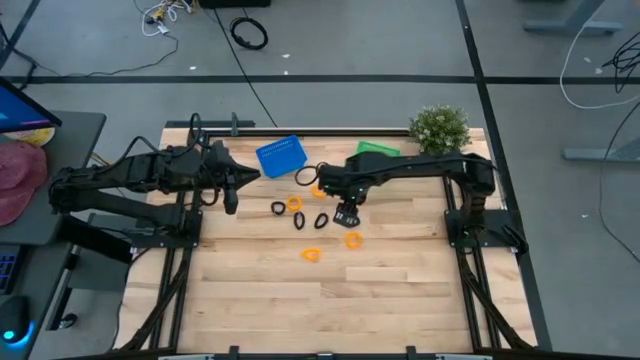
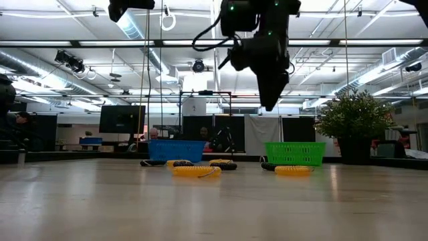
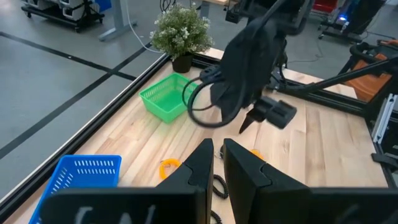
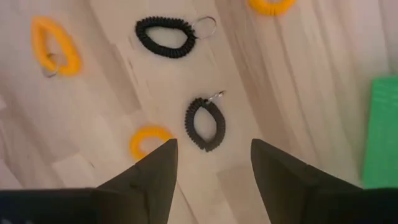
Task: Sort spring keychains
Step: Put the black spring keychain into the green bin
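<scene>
**Right gripper poised over a black keychain**

The right gripper (image 4: 211, 165) hangs half open above a black spring keychain (image 4: 205, 124), evidently lining up a pick. Other keychains, orange and black, lie scattered nearby, all short of the blue basket (image 1: 281, 156). Left of that basket waits the left gripper (image 1: 229, 194), its fingers nearly together and empty. Beyond, right of it, sits the green basket (image 1: 377, 149).

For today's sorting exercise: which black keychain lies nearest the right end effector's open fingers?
The upright black oval just ahead of the end effector; the other lies farther off.
</scene>
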Robot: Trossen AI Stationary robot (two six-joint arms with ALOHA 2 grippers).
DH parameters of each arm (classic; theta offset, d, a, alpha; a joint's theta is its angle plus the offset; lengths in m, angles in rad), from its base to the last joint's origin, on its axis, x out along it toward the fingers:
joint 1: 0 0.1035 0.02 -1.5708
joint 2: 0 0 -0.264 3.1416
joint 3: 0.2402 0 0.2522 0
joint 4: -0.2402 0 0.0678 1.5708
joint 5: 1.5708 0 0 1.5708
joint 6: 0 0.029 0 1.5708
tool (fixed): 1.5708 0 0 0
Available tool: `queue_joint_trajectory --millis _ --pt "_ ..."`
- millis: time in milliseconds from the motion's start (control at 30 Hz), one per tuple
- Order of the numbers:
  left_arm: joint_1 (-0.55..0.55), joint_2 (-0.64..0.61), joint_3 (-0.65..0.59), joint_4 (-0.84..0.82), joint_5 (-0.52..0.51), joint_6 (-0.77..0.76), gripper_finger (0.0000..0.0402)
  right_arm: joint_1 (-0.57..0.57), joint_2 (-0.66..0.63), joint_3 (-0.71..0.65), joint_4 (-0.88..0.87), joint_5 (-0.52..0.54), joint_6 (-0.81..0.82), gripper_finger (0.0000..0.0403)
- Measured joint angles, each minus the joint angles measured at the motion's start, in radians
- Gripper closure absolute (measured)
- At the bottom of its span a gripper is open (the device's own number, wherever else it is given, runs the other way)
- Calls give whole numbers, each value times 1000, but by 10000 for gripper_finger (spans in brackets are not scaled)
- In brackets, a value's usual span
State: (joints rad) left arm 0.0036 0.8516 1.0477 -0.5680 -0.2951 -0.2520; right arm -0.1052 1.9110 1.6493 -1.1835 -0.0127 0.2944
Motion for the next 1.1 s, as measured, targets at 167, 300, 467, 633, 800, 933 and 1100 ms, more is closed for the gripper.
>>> queue_joint_trajectory --millis 167,300,467,633,800,933,1100 --pt "0 0 0 -1 0 0 360 -18 36 0 12 -5 106 198" --pt "0 0 0 -7 0 0 360 -39 70 0 18 -21 303 198" --pt "0 0 0 -6 0 0 360 -46 111 0 41 -23 384 198" --pt "0 0 0 -6 0 0 360 -46 155 0 76 -26 435 198" --pt "0 0 0 -7 0 0 360 -46 180 -1 90 -23 460 198" --pt "0 0 0 -6 0 0 360 -46 184 -12 111 -22 462 198" --pt "0 0 0 -6 0 0 360 -46 184 -85 145 -27 498 198"
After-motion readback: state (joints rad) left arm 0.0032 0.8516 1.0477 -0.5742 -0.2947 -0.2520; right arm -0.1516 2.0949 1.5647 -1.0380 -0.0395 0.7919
